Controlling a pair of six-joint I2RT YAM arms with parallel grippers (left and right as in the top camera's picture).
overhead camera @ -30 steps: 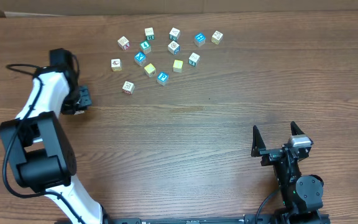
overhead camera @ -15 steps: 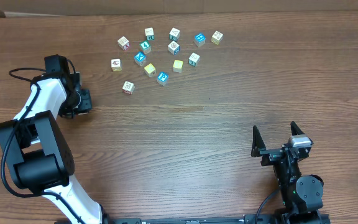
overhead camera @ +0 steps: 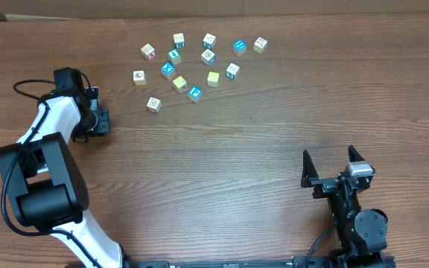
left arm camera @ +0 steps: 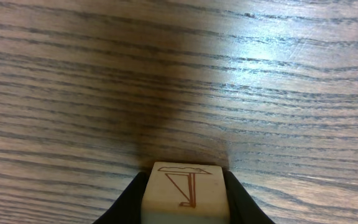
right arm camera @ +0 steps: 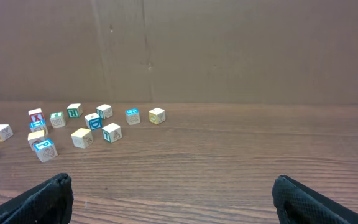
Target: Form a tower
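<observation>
Left gripper clamps a picture cube low over the table at the left; no tower stands yet, and the loose cubes lie far off. I'd set it down flat and square as the base. Right gripper gapes wide, near right

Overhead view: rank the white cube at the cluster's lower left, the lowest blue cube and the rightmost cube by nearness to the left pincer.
From the left pincer, shut on a picture cube:
1. white cube, cluster's lower left.
2. lowest blue cube, cluster's lower middle.
3. rightmost cube, top right corner.
</observation>
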